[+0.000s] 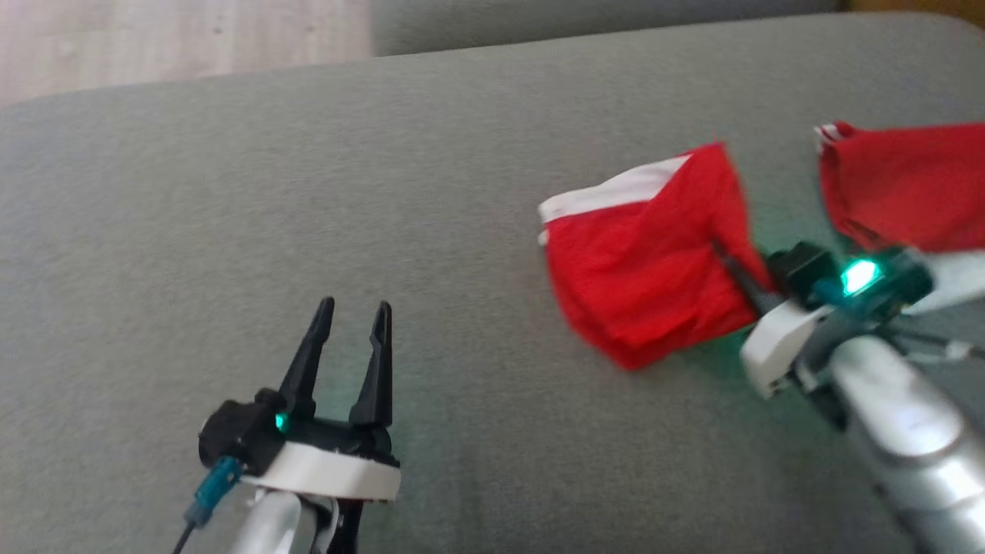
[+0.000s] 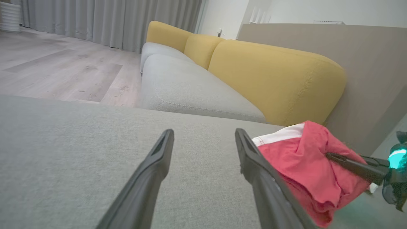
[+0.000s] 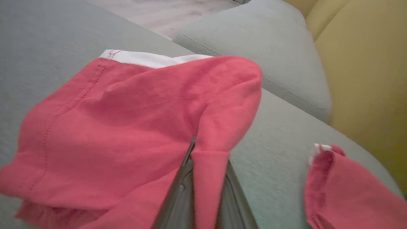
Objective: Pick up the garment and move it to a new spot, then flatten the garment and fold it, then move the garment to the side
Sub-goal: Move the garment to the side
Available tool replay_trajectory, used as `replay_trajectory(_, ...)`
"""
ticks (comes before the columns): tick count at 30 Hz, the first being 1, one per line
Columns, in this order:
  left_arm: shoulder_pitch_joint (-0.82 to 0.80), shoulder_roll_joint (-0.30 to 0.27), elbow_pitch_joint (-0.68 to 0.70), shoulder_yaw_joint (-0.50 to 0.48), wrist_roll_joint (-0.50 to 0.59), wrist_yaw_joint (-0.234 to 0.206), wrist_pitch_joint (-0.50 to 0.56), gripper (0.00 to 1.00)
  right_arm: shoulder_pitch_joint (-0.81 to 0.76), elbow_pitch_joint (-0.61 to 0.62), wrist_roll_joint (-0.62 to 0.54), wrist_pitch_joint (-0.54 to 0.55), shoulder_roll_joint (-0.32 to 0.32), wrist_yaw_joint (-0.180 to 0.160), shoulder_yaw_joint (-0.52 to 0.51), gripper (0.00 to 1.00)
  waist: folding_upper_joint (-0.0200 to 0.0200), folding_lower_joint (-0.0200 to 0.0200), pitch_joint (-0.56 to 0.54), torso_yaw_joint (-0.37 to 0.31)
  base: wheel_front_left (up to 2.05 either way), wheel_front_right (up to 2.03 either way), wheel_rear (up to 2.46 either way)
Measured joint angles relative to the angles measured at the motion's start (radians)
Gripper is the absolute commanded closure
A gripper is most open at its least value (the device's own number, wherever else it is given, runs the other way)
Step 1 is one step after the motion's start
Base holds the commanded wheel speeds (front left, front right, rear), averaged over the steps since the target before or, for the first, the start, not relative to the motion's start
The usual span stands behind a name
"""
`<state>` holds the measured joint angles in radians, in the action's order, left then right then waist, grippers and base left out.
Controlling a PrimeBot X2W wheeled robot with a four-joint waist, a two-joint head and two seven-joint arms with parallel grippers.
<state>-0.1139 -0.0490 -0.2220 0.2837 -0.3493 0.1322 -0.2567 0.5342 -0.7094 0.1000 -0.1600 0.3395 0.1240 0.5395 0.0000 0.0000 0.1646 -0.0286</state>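
Red garment [image 1: 639, 269] [image 2: 295, 165] [image 3: 111, 127] is lying bunched on the grey cushion [image 1: 308, 192] [image 2: 63, 159] [image 3: 47, 38], over the cushion's right part and short of its far edge. Most of the cloth is resting on the cushion in loose folds. Its white band [image 1: 608, 192] is running along the side toward the cushion's far edge. One fold is being drawn up into a ridge.

R pincer [image 1: 719, 250] [image 2: 329, 155] [image 3: 208, 152] is clamping that fold. In the R wrist view both dark fingers are pressing together w/ a strip of red cloth caught between them. The R arm is reaching in low over the cushion's right side, w/ a green light glowing on its wrist.

L pincer [image 1: 355, 308] [image 2: 204, 132] is hovering over the cushion's near-left area. Its fingers are standing apart, gripping nothing, well apart from the garment.

A second red piece [image 1: 908, 185] [image 3: 343, 190] w/ a white-edged corner is lying at the cushion's far-right side, just past the R arm. Can't tell whether it's joined to the garment, though bare grey cushion is showing in the gap.

A neighbouring grey seat [image 1: 539, 23] [image 2: 190, 92] [image 3: 270, 47] is sitting beyond the cushion's far edge. A yellow backrest [image 2: 270, 79] [image 3: 365, 79] is rising off the cushion's far-right corner. Pale wood floor [image 1: 154, 38] [image 2: 63, 70] is showing past the cushion's far-left edge, w/ grey curtains [image 2: 111, 22] hanging further back.
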Motion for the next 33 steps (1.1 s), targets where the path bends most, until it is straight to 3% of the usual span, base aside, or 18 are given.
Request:
replay_trajectory(11,-0.031,0.000,0.003,0.008,-0.002,0.000,0.000,0.00,0.091,0.106,0.041,0.093,0.300,0.000,0.027,1.00,0.0000,0.0000,0.065,-0.070,0.00,0.00,0.00)
replay_trajectory(15,-0.054,0.001,0.003,0.010,-0.002,0.000,0.000,0.00,0.114,0.100,0.048,0.122,0.372,0.000,-0.018,1.00,0.0000,0.0000,0.100,-0.073,0.00,0.00,0.00)
replay_trajectory(23,-0.102,0.001,0.007,-0.003,-0.001,0.000,0.000,0.00,0.114,-0.003,0.047,0.206,0.396,0.000,-0.135,1.00,0.0000,0.0001,0.157,-0.049,0.00,0.00,0.00)
replay_trajectory(33,-0.102,0.001,0.007,-0.021,0.016,0.000,0.000,0.00,0.114,-0.092,-0.006,0.285,0.339,0.000,-0.302,1.00,0.0000,0.0000,0.202,-0.023,0.00,0.00,0.00)
